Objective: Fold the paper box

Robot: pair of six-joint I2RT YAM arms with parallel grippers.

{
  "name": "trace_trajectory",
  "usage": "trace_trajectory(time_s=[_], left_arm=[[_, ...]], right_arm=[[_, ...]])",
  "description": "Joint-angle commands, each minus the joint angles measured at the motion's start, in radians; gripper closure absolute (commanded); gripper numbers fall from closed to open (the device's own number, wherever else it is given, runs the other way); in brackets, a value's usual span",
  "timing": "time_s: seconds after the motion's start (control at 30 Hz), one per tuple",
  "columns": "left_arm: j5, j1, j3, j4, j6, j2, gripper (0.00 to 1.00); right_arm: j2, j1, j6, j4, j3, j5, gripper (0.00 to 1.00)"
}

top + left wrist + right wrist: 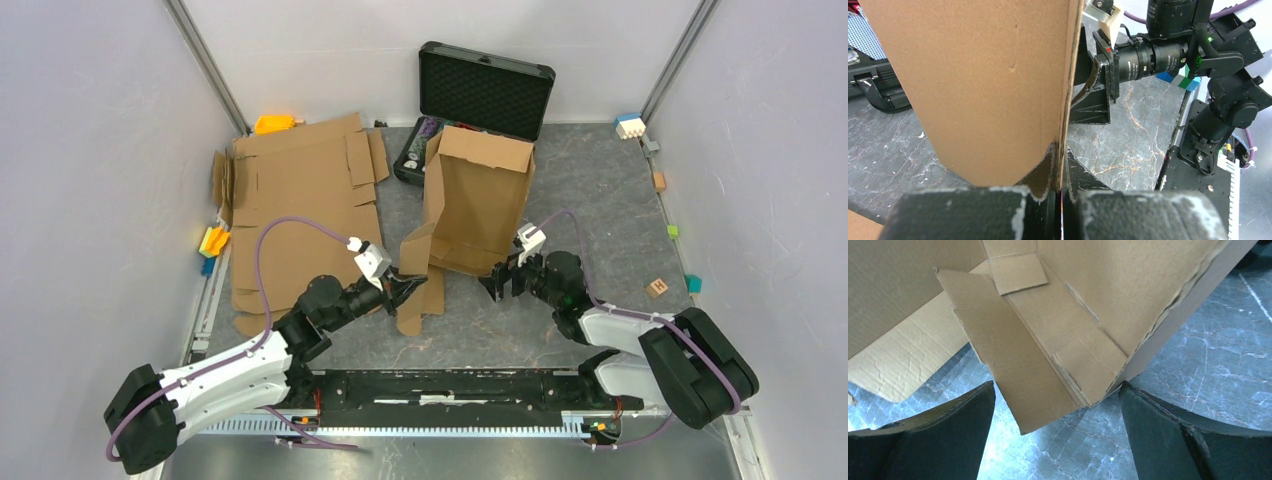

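Paper box [478, 195], partly erected and open at the top, standing mid-worktop [600, 200], just on the near side of the open black case [485, 90]. Left fingers [1043, 172] pinched on the thin edge of a flap hanging at the box's near-left corner. Right fingers [948, 430] spread wide, holding nothing; the box's near-right bottom corner sits in the gap between them. Flat cardboard sheet [300, 200] lies to the left

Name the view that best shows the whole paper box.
Top external: the paper box shows whole, open top and loose flaps included. Left wrist shows only one panel, its edge pinched in the left hand. Right wrist shows just a corner and folded flaps between the fingers of the open right hand.
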Motion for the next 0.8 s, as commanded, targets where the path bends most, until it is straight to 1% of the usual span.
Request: trace_trajectory(time_s=[0.0, 0.13, 0.3, 0.63, 0.77], left_arm=[[0.014, -0.009, -0.011, -0.028, -0.037, 0.004, 0.98], [0.008, -0.009, 0.001, -0.031, -0.027, 0.017, 0.98], [0.010, -0.009, 0.021, -0.031, -0.016, 0.044, 0.98], [0.014, -0.009, 0.026, -0.037, -0.019, 0.040, 0.98], [0.014, -0.009, 0.025, -0.036, -0.025, 0.039, 0.98]], right_arm=[[0.011, -0.004, -0.014, 0.004, 0.072, 0.037, 0.02], [0.048, -0.005, -0.045, 0.013, 0.095, 0.039, 0.02], [0.111, -0.005, -0.074, 0.011, 0.143, -0.031, 0.02], [0.140, -0.034, -0.034, 0.070, 0.140, -0.159, 0.02], [0.155, -0.034, -0.049, 0.075, 0.152, -0.188, 0.02]])
